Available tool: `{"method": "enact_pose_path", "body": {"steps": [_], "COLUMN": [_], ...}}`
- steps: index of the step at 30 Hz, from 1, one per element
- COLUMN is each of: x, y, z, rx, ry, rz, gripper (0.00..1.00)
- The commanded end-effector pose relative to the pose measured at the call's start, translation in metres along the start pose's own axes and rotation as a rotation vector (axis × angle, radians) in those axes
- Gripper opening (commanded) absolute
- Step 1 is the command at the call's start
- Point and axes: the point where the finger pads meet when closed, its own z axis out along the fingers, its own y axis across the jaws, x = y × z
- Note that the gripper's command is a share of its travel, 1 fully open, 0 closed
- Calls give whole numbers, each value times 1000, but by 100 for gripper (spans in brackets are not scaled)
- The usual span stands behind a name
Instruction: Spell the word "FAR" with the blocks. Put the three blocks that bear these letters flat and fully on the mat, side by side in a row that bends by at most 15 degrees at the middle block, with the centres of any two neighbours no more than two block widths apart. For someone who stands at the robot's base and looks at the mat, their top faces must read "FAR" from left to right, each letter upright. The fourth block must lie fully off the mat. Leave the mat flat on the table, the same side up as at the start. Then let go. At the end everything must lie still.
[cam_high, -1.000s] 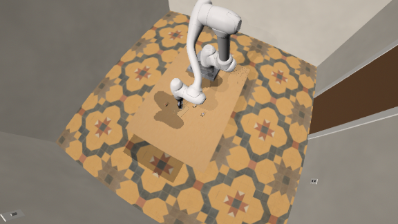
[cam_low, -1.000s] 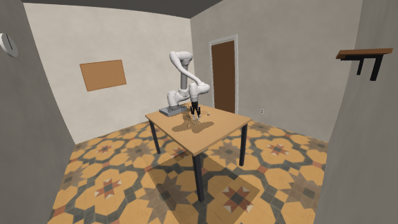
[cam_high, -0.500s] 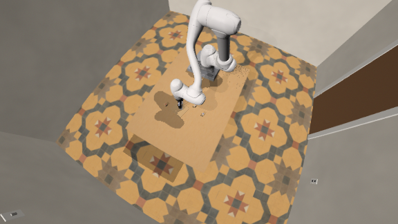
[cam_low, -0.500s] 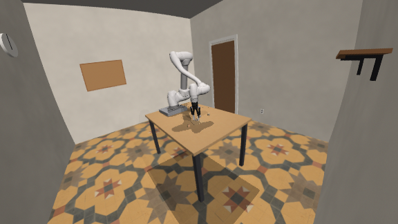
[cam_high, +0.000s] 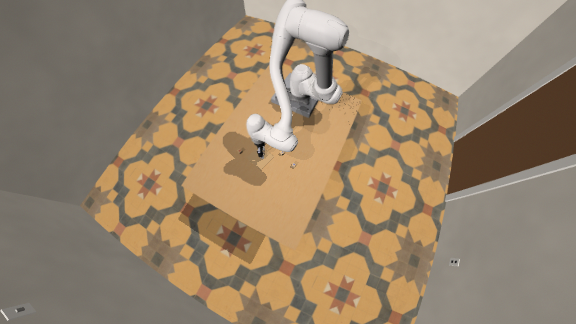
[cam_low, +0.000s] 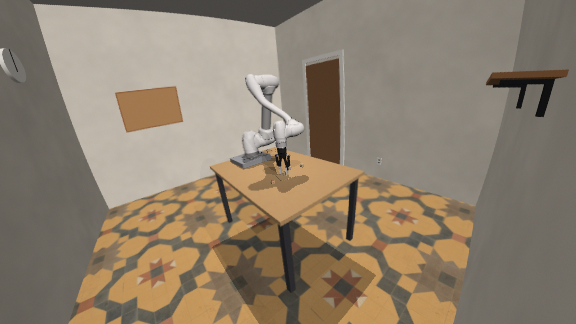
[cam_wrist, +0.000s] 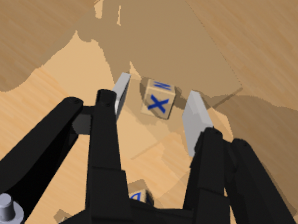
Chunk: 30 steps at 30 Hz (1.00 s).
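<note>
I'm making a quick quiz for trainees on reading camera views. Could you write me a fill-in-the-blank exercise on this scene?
1. In the wrist view, the block lying between the pincer's fingertips bears a blue letter ___.
2. The pincer is ___ and holds nothing.
3. The robot's arm is ___ in colour.
4. The arm's base is mounted on the wooden ___.

Missing words: X; open; white; table
</note>
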Motion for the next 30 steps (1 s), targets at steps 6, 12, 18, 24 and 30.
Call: {"method": "enact_pose_path", "body": {"steps": [6, 12, 18, 24, 30], "x": [0, 0, 0, 0, 0], "y": [4, 4, 4, 4, 4], "z": [5, 5, 5, 5, 5], "rx": [-6, -6, -6, -6, -6], "ry": [-1, -1, -1, -1, -1], "rz": [3, 3, 3, 3, 3], "gripper": [37, 37, 25, 25, 25]}}
